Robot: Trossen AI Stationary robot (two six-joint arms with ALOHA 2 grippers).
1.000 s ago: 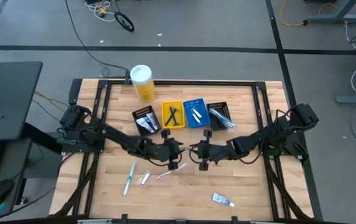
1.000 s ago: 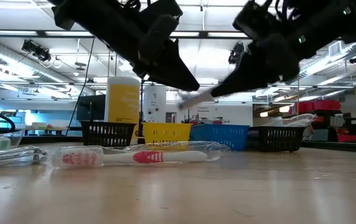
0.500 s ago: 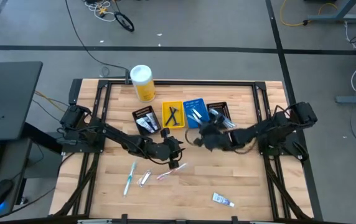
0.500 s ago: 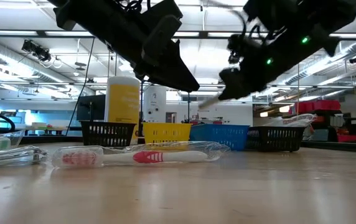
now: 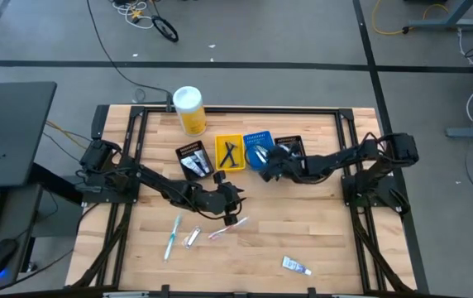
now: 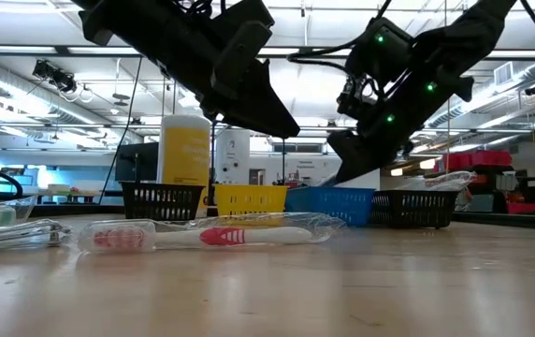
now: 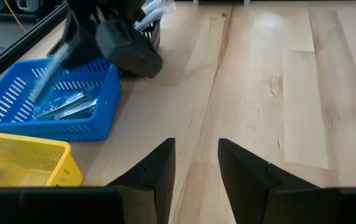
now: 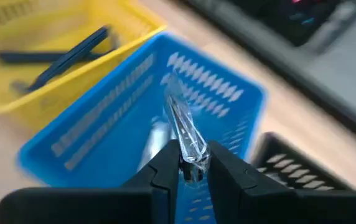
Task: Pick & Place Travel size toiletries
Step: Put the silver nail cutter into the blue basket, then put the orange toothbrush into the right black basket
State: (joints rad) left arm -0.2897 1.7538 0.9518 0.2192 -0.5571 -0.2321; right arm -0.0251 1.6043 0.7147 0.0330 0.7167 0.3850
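Observation:
My right gripper is shut on a small clear-wrapped item and hovers over the blue bin, which holds other wrapped items. The left wrist view shows that gripper above the bin with the item slanting down into it. My left gripper is open and holds nothing, above the table's middle beside a pink toothbrush lying flat. A teal toothbrush, a small wrapped item and a white tube lie on the near half of the table. My right gripper pinches the wrapped item by one end between its two fingers. The fingers slant down from the table's right side. The item is lifted clear and sticks out beyond the fingertips, its free end pointing down toward the blue bin's inside.
A row of bins stands at the far middle: black, yellow with dark razors, blue, and black. A yellow canister with a white lid stands behind them. There is bare wood on the near right of the table.
My right gripper has moved from the table's middle toward the far edge, carrying the wrapped item, and now hangs over the blue bin. The left arm has kept still.

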